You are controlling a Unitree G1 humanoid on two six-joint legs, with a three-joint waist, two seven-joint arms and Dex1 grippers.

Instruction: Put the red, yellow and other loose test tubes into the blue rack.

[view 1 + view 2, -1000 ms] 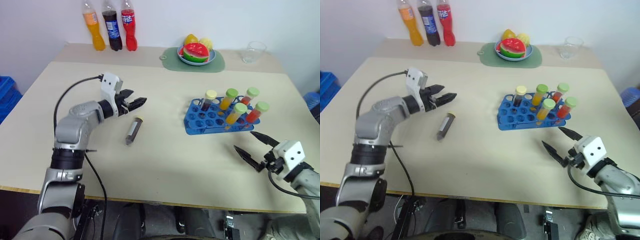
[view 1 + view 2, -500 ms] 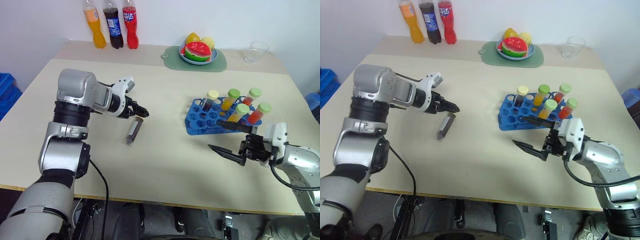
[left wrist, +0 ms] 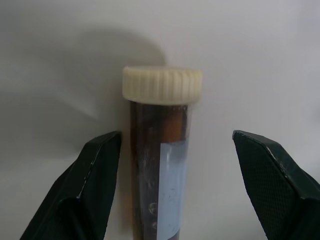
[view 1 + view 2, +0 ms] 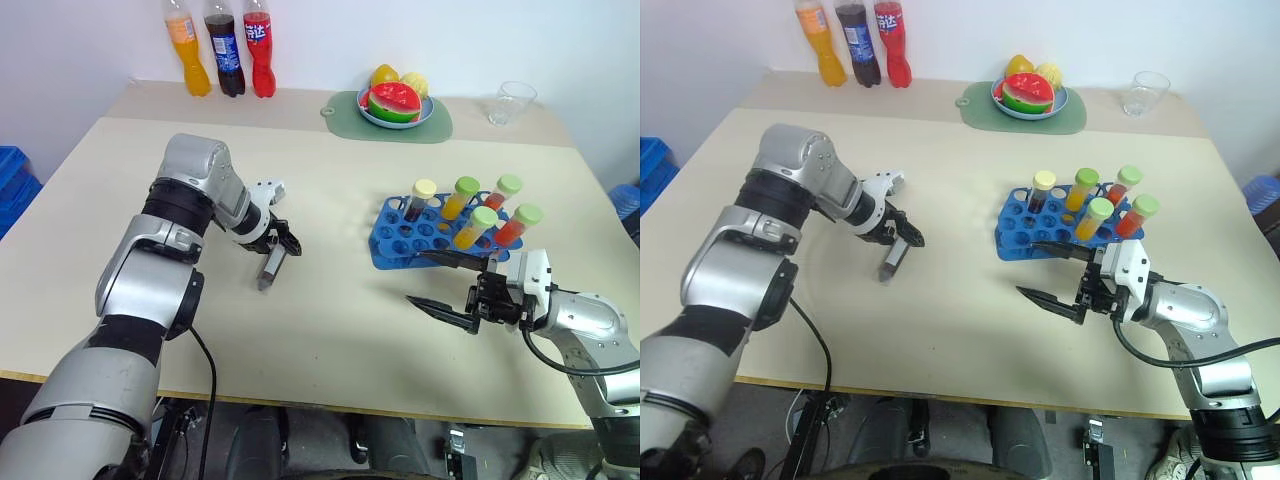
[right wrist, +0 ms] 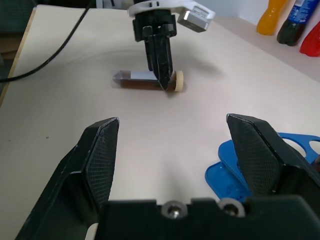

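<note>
One loose test tube (image 4: pixel 268 266) lies flat on the table (image 4: pixel 330 330), well left of the blue rack (image 4: pixel 400 245), straddled by the open, not yet gripping left gripper (image 4: pixel 281 243), so closing off-centre could roll it away, while the right gripper (image 4: pixel 448 283) waits open

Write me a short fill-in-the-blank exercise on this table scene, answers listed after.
1. The loose test tube lies on the table with a ____ cap.
2. The blue rack holds ____ upright tubes.
3. The left claw straddles the loose tube with its fingers ____.
4. The plate of fruit sits on a ____ mat.

Missing words: cream; five; open; green
</note>
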